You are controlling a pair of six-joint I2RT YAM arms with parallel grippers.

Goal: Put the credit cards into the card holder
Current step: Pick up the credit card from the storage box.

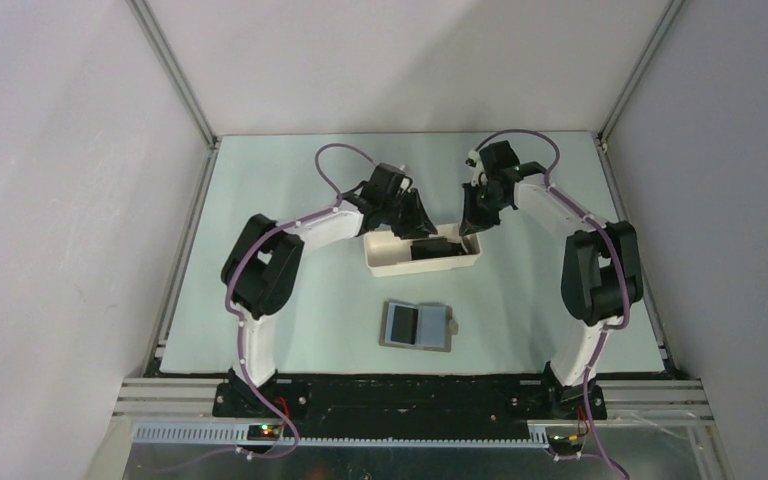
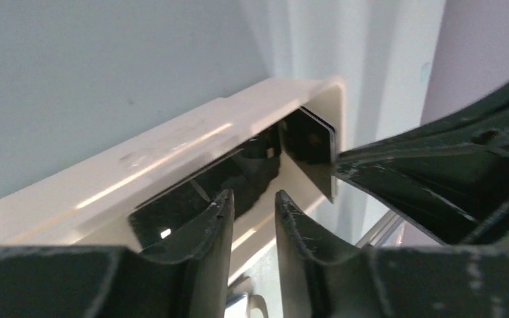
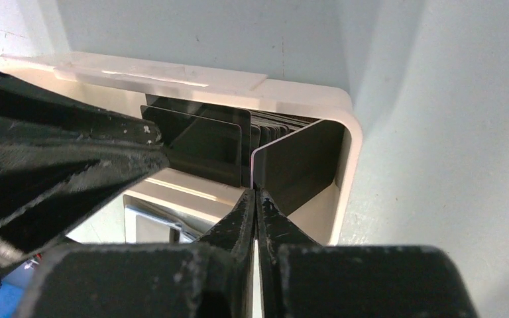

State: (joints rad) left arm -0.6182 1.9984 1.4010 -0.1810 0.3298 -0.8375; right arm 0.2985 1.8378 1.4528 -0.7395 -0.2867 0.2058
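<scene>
— While the right hand [image 3: 257,201] is pinched shut on the near edge of one card [image 3: 299,164], which stands on edge at the right end of the tray [image 1: 388,258], what matters most?
— A straight lift. That card sits close to the end wall, with the other cards [image 3: 202,149] just to its left. Draw it up along its own plane so it neither scrapes the wall nor drags a neighbour.
— And the left hand [image 2: 252,199]?
— Part open and holding nothing, over the tray's middle. It could steady the tray if it slides.
— Is the pinch deep enough?
— Hard to tell; only a thin edge seems to be between the tips, so a slow rise is safer.
— Where does it go?
— The holder [image 1: 418,326] lies open on the tabletop [image 1: 290,200], nearer than the tray and apart from it. Bring the card edge-first to a blue pocket mouth.
</scene>
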